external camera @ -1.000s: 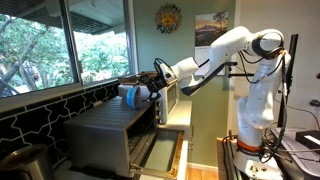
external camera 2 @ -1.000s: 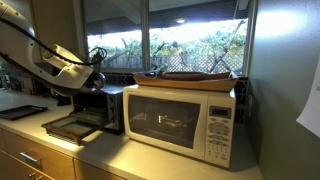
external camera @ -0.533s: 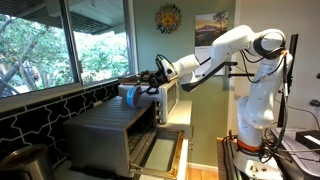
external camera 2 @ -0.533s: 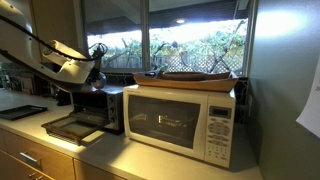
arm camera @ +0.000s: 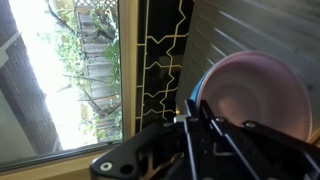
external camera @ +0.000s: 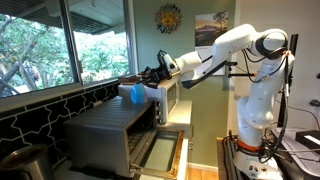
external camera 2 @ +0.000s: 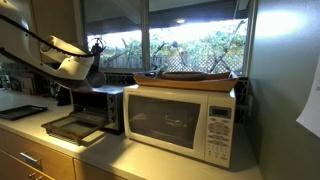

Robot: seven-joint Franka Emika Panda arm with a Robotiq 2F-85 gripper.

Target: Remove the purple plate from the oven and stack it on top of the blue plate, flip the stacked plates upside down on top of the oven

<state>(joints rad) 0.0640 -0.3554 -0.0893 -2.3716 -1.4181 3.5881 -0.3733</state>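
Arm (external camera: pixel 235 45): white, stretched out level over the oven top.
Gripper (external camera: pixel 150 80): just above the plates' edge on the arm's side; in the wrist view, dark fingertips (arm camera: pixel 190 125) right at the blue rim.
Jaws: together, no gap to be seen between the tips; the rim is pinched between them.
Blue plate (external camera: pixel 130 92): on top of the oven, toward the window side, hollow facing the arm.
Purple plate (arm camera: pixel 255 95): nested inside the blue plate, pale hollow toward the arm, blue rim showing round its left edge.
Oven (external camera: pixel 105 130): dark grey, ribbed top, set against a black tile backsplash (arm camera: pixel 165 50).
Oven door (external camera: pixel 160 155): open, dropped down flat in front.
Microwave (external camera 2: pixel 185 118): white, just beside the oven, door closed.
Window (external camera: pixel 50 45): behind the counter, trees outside.
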